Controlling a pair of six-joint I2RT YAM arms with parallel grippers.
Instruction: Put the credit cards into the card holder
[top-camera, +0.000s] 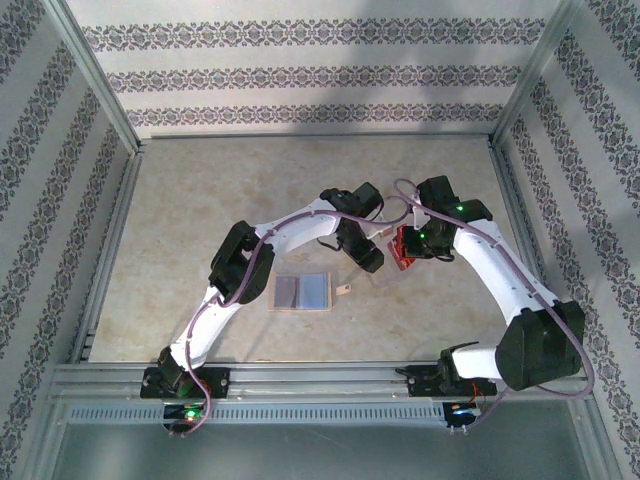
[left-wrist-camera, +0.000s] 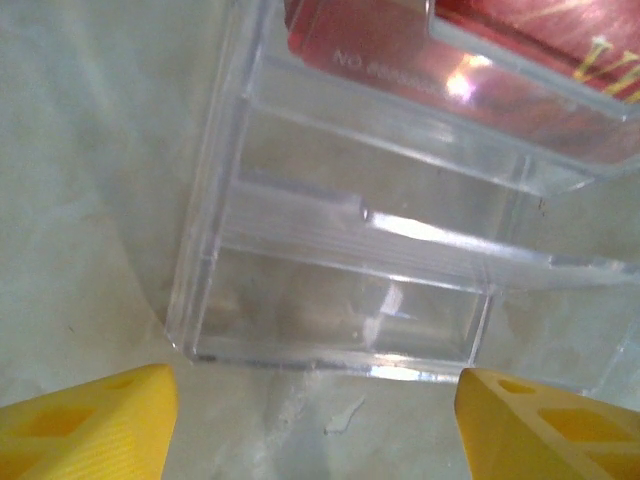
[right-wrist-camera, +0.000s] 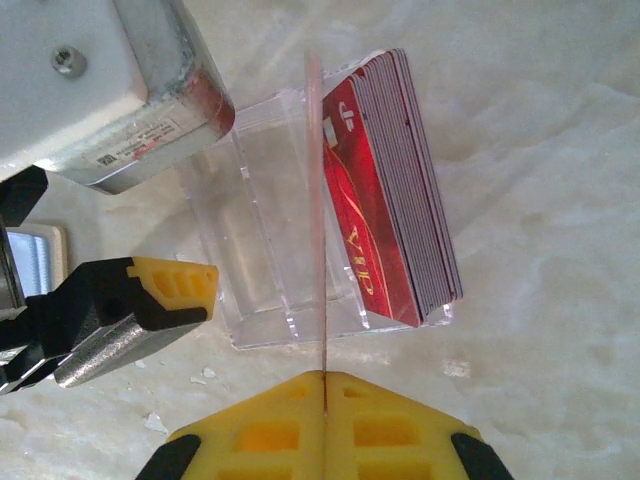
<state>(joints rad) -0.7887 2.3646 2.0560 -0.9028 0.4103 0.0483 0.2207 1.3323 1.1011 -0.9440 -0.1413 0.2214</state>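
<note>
**Right hand pinches a thin card at the clear box, card holder lies open off to the side**

The right hand (right-wrist-camera: 323, 385) is clenched on a thin card (right-wrist-camera: 316, 200), which its wrist camera sees edge-on. The yellow fingers (right-wrist-camera: 380, 400) meet on the card's near edge. The card stands upright along the middle of a clear plastic box (right-wrist-camera: 262, 230). I cannot tell whether the card's far end touches the inside of the box. In the slot just right of the held card, a stack of cards (right-wrist-camera: 425, 190) stands on edge. A red card (right-wrist-camera: 360, 220) with pale lettering is at the front of the stack and faces the held card.

The left hand (left-wrist-camera: 315, 420) is released. Its two yellow fingertips (left-wrist-camera: 90, 420) sit wide apart at the lower corners of its wrist view, and the box's near wall lies just beyond them. Seen from the right wrist camera, one of its fingers is just beside the box's left wall, and contact cannot be judged.

The card holder (top-camera: 300, 292) lies opened flat on the desk (top-camera: 200, 210). Its grey-lilac pockets face up, a tan rim runs along its near edge, and its snap tab (top-camera: 343, 289) sticks out to the right. In the top view it sits to the left of both hands, close to the left arm's elbow and apart from the box
</note>
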